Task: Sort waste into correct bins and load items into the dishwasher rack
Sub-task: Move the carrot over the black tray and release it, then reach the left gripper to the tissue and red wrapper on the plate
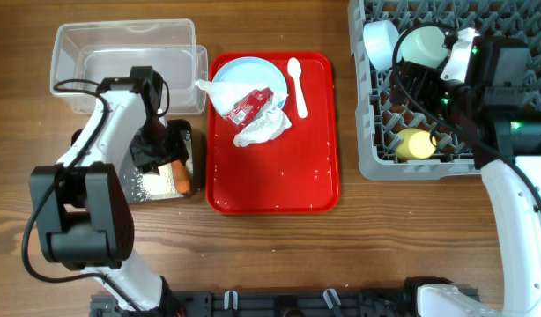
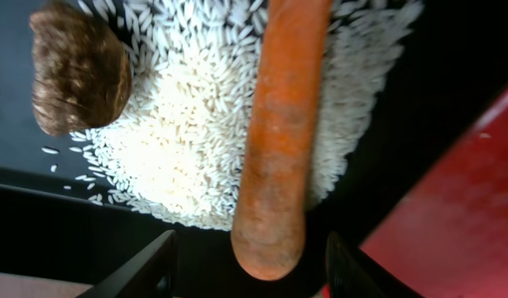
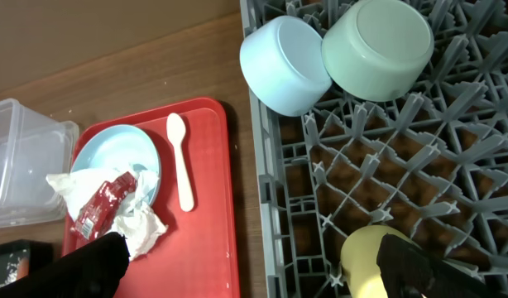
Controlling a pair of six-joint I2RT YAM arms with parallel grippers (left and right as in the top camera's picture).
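Currently dishwasher rack [image 1: 376,165] fills frame right; right pincer [image 3: 250,263] apart over yellow cup [image 3: 366,261]. Black tray [image 2: 452,74] at left: left pincer [image 2: 250,269] apart astride carrot [image 2: 283,124] tip. Red snack wrapper [image 1: 250,104] lies diagonal on plate [image 1: 240,72], up-right of left pincer, the nearer one.

My wooden table [image 1: 279,255] carries four things directly. A clear tub [image 1: 68,40] sits far on my left, with a black tray [image 1: 190,139] just in front of it. A red tray [image 1: 270,189] lies just beside that in the middle. A grey rack [image 1: 369,154] stands apart on my right.
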